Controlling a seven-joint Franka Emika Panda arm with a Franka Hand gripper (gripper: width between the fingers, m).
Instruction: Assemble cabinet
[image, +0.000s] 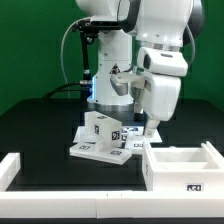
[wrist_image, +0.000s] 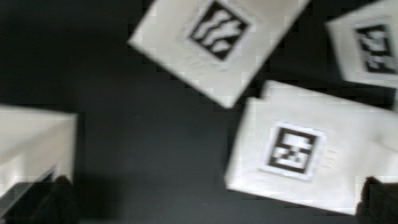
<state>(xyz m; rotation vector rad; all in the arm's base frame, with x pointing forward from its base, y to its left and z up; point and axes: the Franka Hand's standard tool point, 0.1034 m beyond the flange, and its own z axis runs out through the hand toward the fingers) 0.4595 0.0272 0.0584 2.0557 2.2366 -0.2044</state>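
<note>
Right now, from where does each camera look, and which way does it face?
Exterior view: off the arm, in front of the table, facing the arm; it sees the tagged panels and the box shell.
Wrist view: on the wrist, looking down at tagged panels; of the robot, only the open gripper's dark fingertips show.
Shared: the tagged panels.

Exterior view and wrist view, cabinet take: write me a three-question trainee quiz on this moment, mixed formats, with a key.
1. Fill in: the loose tagged panels lie on a ___ table.
2. True or false: the gripper is shut on a panel.
3. In the exterior view, the box shell stands on which side of the panels? A) left B) right C) behind
Key: 1 black; 2 false, its jaws stand open and empty; 3 B.
</note>
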